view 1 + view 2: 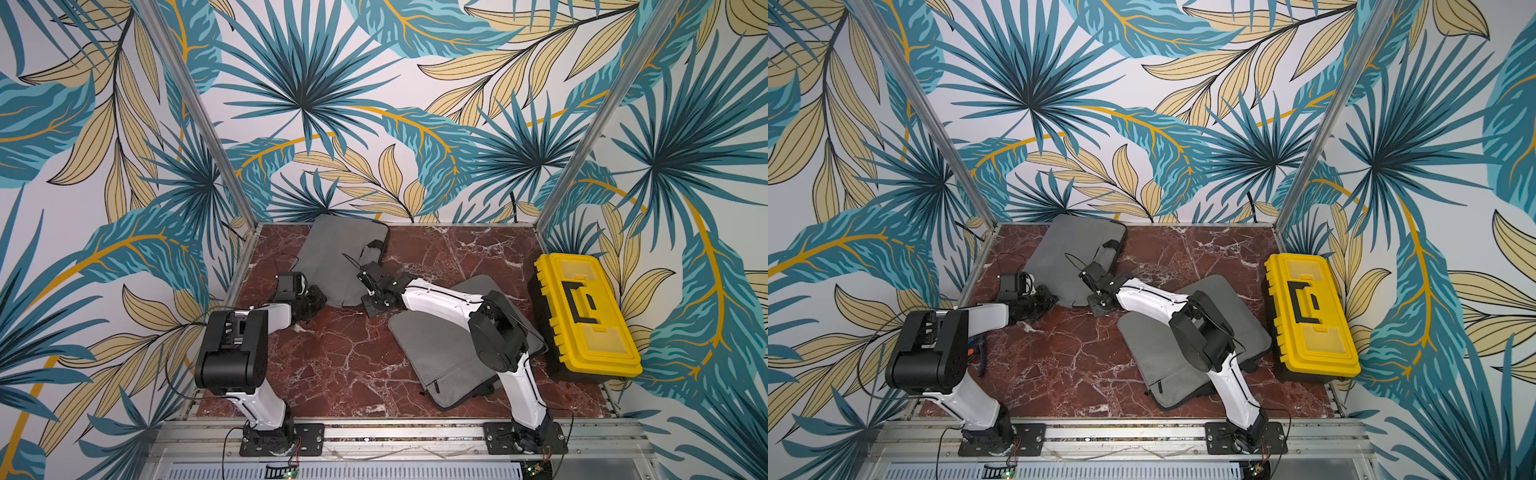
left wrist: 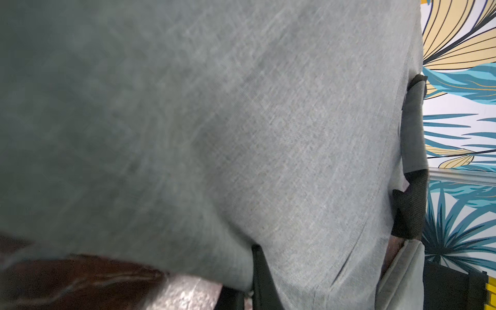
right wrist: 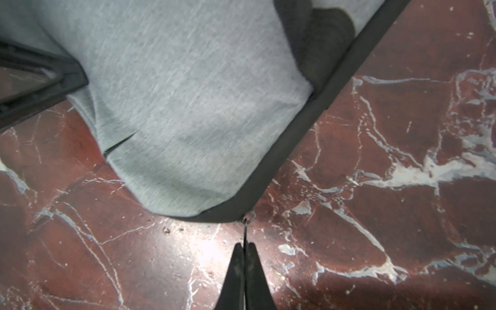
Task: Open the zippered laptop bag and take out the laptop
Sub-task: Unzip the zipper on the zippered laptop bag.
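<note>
Towards the back of the bench (image 1: 332, 365), the laptop bag (image 1: 328, 253) lies lengthwise front-to-back; right jaws pinch its zipper pull (image 3: 245, 229), left jaws grip its near corner; another grey bag (image 1: 436, 353) and yellow toolbox (image 1: 582, 311) lie right

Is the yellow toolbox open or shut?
Shut. The yellow toolbox has its lid flat on the base, handle folded down.

Both my arms are reaching forward and low; left gripper (image 1: 320, 298) is pinched closed. Right gripper (image 3: 244, 248) is clamped tight too.
</note>
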